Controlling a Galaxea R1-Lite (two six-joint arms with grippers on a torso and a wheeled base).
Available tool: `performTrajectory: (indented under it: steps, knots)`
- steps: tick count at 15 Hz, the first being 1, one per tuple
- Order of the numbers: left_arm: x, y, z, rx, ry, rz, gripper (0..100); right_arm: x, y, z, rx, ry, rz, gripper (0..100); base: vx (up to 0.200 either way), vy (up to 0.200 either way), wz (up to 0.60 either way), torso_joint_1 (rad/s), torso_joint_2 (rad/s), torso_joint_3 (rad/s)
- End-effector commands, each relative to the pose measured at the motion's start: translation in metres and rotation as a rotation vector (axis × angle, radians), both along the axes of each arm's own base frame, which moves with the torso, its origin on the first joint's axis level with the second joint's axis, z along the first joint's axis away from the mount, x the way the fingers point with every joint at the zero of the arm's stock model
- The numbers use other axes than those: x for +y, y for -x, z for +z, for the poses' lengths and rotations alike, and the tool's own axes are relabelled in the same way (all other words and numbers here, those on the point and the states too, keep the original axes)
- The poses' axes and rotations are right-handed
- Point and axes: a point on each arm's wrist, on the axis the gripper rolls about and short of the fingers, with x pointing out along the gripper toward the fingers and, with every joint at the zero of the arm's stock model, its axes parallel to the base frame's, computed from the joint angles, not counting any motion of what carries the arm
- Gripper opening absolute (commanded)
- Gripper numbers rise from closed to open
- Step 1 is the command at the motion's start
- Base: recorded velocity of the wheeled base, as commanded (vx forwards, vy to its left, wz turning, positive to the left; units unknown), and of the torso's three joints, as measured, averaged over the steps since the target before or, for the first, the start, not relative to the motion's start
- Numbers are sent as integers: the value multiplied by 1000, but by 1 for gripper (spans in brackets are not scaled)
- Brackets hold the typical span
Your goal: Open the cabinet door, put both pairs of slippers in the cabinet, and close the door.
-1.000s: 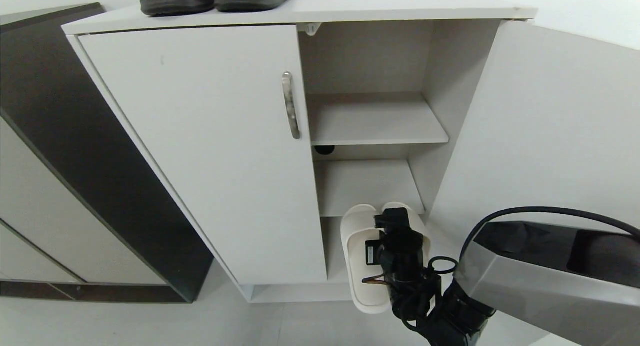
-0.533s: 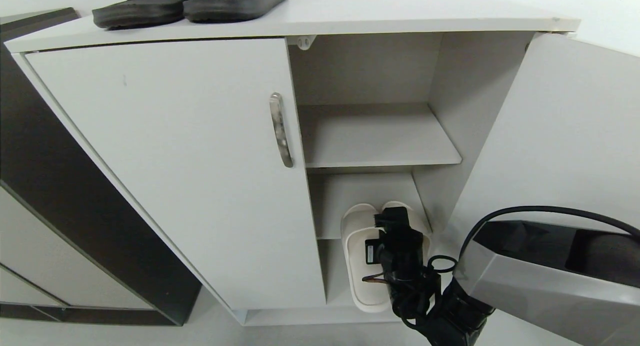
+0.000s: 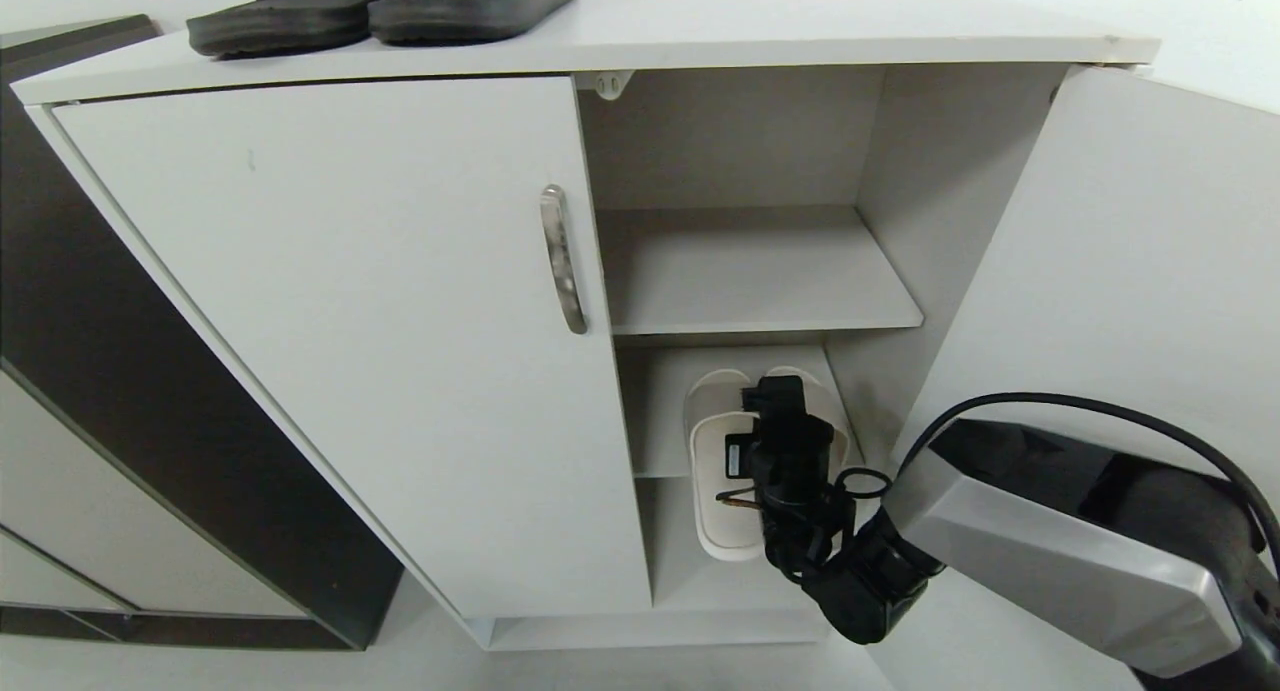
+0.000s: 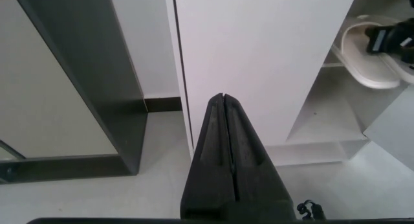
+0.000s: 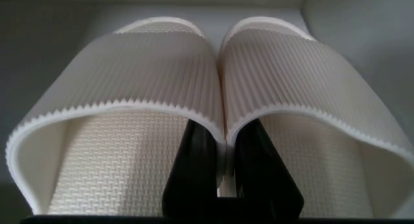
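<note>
Right gripper (image 5: 228,169): pinched on the adjoining inner straps of the white slippers (image 3: 715,491).
White slippers: toes are held over the lower shelf (image 3: 660,421), with the heels past its front edge toward 6 o'clock.
Step advice: the pair should be pushed deeper toward 12 o'clock and kept level before release.
Black slippers (image 3: 380,16): lying on the cabinet top (image 3: 800,26), at 11 o'clock.

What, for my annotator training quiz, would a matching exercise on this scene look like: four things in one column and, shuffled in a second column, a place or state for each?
Things
1. white slippers
2. black slippers
3. left door
4. right door

Places or states
A. on the cabinet top
B. shut
C. swung open
D. held by the right gripper at the cabinet opening

Pairs: 1-D, 2-A, 3-B, 4-C
</note>
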Motion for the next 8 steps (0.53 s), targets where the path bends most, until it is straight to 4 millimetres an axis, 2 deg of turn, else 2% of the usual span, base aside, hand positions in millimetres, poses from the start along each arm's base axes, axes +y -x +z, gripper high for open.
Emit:
performTrajectory:
  steps: [1, 5, 8]
  knots:
    - [0, 0, 0, 1, 1, 1, 0, 5, -16, 0, -6, 1, 6, 0, 0, 0, 0, 0, 0, 0]
    - [0, 0, 0, 1, 1, 1, 0, 4, -42, 17, -27, -15, 11, 0, 0, 0, 0, 0, 0, 0]
    - [0, 0, 0, 1, 1, 1, 0, 3, -54, 22, -30, -18, 5, 0, 0, 0, 0, 0, 0, 0]
